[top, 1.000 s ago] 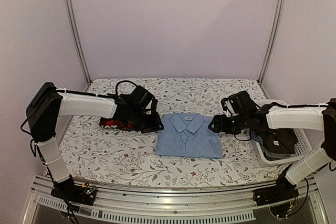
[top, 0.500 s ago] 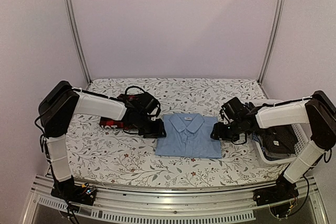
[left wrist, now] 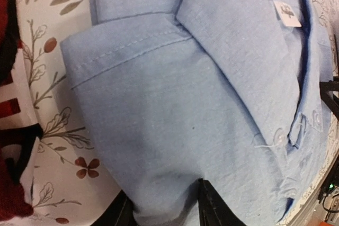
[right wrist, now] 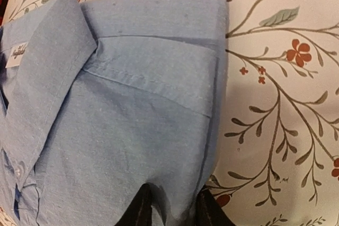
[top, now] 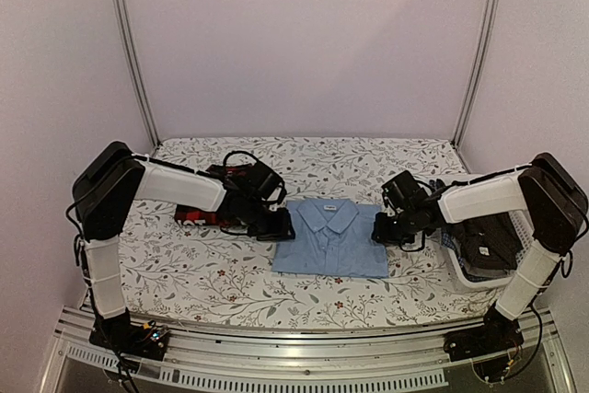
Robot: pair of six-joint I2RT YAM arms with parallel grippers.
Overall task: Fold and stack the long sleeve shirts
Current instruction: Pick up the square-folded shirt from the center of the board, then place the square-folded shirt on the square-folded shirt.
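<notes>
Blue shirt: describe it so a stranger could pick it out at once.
On the flowered table, look at the middle, between the left pincer and the right pincer. The blue shirt lies there folded flat, collar toward the back. It alone is plain and pale: the plaid shirt on its left is red, the clothes in the basket dark.
</notes>
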